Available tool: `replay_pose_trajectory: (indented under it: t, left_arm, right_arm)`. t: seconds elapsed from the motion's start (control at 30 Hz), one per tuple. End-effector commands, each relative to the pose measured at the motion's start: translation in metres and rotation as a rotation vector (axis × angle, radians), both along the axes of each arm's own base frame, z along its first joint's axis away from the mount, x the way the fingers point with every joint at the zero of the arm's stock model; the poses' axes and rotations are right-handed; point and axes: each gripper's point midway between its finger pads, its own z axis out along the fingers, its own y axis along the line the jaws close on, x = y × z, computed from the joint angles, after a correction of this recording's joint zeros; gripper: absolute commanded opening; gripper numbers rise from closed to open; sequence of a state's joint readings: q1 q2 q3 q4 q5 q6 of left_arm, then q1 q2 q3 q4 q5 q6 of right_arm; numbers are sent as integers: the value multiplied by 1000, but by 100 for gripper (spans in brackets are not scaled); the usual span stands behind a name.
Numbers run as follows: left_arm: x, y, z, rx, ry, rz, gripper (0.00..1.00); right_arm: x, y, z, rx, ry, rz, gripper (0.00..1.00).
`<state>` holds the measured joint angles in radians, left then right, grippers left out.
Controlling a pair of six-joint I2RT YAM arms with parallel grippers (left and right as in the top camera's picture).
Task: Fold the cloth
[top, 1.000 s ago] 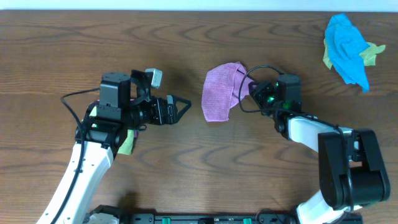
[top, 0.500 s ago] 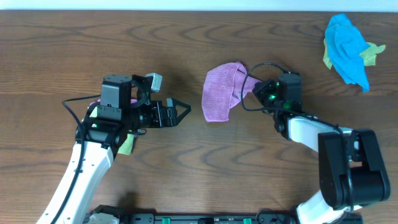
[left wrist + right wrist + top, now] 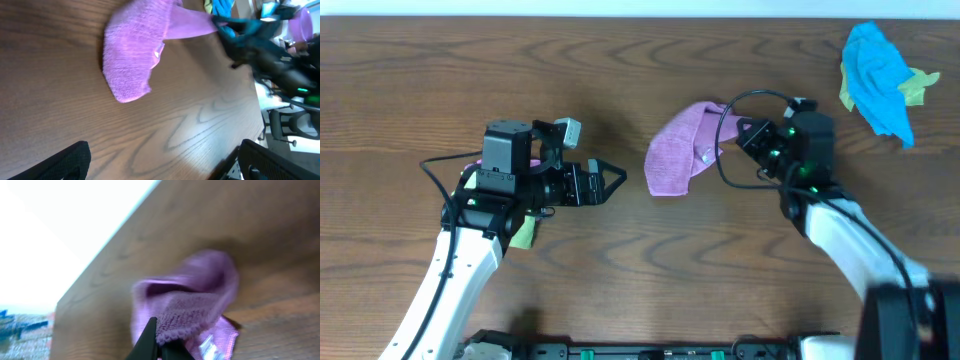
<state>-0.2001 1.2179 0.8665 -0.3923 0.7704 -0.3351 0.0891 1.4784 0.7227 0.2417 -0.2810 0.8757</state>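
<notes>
My right claw [image 3: 733, 134] was pinched tight on one edge of the magenta microfibre cloth [image 3: 672, 155], whose rest lay bunched just beyond my wide-spread left claw [image 3: 613, 180]; soft, light and floppy, it would likely sag unless taken by its corners.

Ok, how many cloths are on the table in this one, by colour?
Pink-purple cloth: 2
Blue cloth: 1
Yellow-green cloth, partly under the blue one: 1
Total: 5
A green patch low on the left is partly hidden but counted as a cloth.
</notes>
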Motion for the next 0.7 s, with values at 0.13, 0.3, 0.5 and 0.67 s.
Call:
replay_pose_trajectory:
  t: [0.13,0.3,0.5,0.67]
  left_arm:
    - [4,1,4,23,-31,-2,95]
    - [2,1,2,26,-18,-2,95]
    - [4,4,0,43,-19,12,95]
    - [6,7,-2,59,-21,27,96]
  right_arm:
    - [-31,-3,71,-70,-146,46,1]
    - [-42,-6,87,-103,-187,45,1]
    - [-31,-26,66,-185,-136,-50,1]
    - [-27,-43,39,-251,-54,-113,2]
